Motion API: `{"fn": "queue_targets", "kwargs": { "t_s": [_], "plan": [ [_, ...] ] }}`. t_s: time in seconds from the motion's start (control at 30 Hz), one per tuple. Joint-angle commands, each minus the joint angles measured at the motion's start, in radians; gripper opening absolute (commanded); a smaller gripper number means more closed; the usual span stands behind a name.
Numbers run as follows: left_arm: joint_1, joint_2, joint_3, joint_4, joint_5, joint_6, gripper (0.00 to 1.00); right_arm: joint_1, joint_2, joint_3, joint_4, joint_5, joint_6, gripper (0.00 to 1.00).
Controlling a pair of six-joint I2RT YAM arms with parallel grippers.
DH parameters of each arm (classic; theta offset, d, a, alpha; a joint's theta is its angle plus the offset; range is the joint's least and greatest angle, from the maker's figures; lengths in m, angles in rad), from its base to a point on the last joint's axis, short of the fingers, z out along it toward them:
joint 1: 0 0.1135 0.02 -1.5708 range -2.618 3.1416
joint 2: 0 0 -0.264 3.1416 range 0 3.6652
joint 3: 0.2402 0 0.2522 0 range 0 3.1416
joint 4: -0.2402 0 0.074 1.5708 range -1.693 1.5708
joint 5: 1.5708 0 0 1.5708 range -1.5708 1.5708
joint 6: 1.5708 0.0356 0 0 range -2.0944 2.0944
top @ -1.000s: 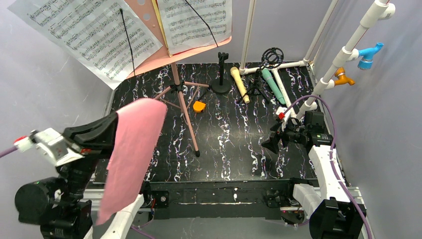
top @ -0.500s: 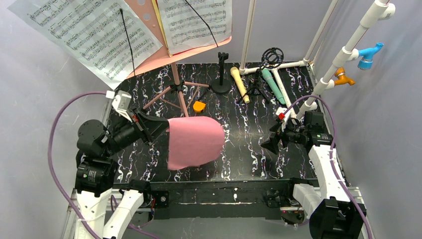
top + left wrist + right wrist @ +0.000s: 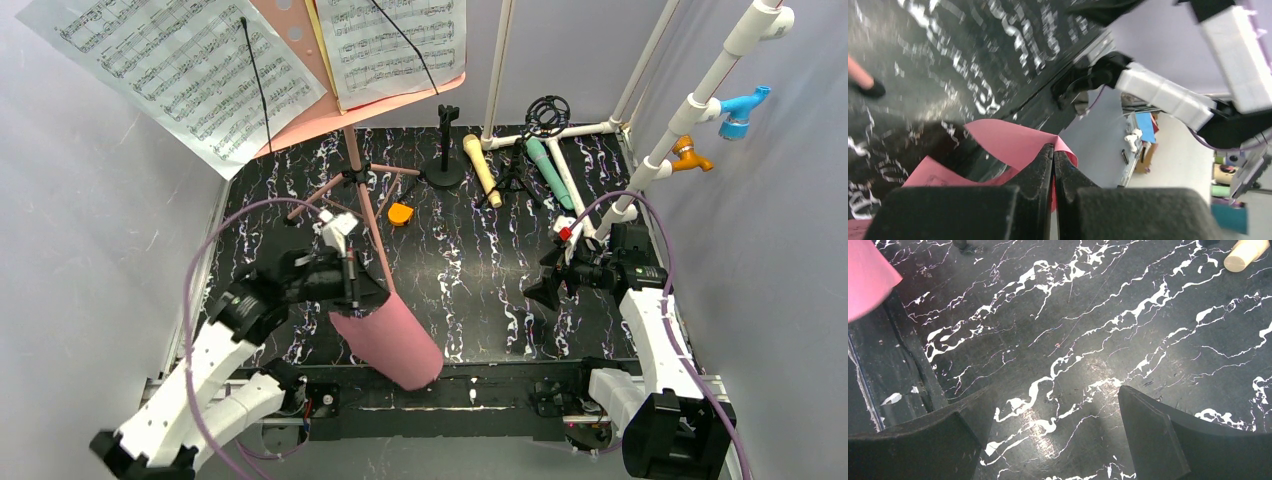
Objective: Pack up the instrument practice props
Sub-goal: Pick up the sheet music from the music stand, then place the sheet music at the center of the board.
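The left hand [image 3: 372, 298] is clamped shut on a pink cloth [image 3: 392, 342], which curls down from its fingers toward the near edge of the tabletop [image 3: 470, 290]. The right hand [image 3: 541, 288] hovers over the tabletop with its jaws spread wide and nothing between them, well apart from the cloth. Just beyond the left hand stand the pink tripod legs [image 3: 374, 235], carrying the pink music board [image 3: 287, 20] with white sheets [image 3: 190, 70]. Far beyond the right hand rest the beige microphone [image 3: 482, 170] and the teal microphone [image 3: 549, 172].
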Motion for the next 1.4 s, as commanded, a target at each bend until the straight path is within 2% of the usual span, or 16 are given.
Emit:
{"fn": "queue_targets", "kwargs": {
  "t_s": [0.0,0.13,0.33,0.43,0.57,0.67,0.77,0.87,1.07,1.2,1.37],
  "plan": [
    [-0.083,0.155,-0.057,-0.044,-0.149,-0.155,0.00,-0.005,0.002,-0.001,-0.019,-0.037,-0.028,1.00],
    [-0.088,0.246,-0.102,-0.042,-0.216,-0.213,0.00,-0.004,0.004,-0.001,-0.020,-0.037,-0.028,1.00],
    [-0.087,0.249,-0.166,-0.036,-0.376,-0.330,0.00,-0.005,0.006,-0.001,-0.020,-0.041,-0.031,1.00],
    [-0.088,0.224,-0.211,-0.018,-0.449,-0.464,0.00,-0.005,0.009,-0.001,-0.021,-0.043,-0.031,1.00],
    [-0.076,0.184,-0.285,0.005,-0.525,-0.756,0.00,-0.004,0.009,-0.003,-0.021,-0.044,-0.029,1.00],
    [-0.041,0.164,-0.325,-0.042,-0.564,-0.915,0.00,-0.005,0.008,-0.003,-0.022,-0.046,-0.030,1.00],
    [-0.011,0.133,-0.328,-0.121,-0.620,-1.007,0.00,-0.006,0.009,-0.003,-0.023,-0.047,-0.032,1.00],
    [0.007,0.095,-0.316,-0.163,-0.680,-1.063,0.00,-0.004,0.009,-0.003,-0.023,-0.046,-0.033,1.00],
    [0.036,0.102,-0.252,-0.181,-0.670,-1.069,0.00,-0.005,0.006,-0.003,-0.023,-0.046,-0.033,1.00],
    [0.073,0.140,-0.218,-0.195,-0.671,-1.072,0.00,-0.004,0.004,-0.003,-0.029,-0.053,-0.035,1.00],
    [0.100,0.231,-0.229,-0.138,-0.649,-1.075,0.00,-0.001,0.008,0.000,-0.054,-0.077,-0.061,1.00]
  ]
}}
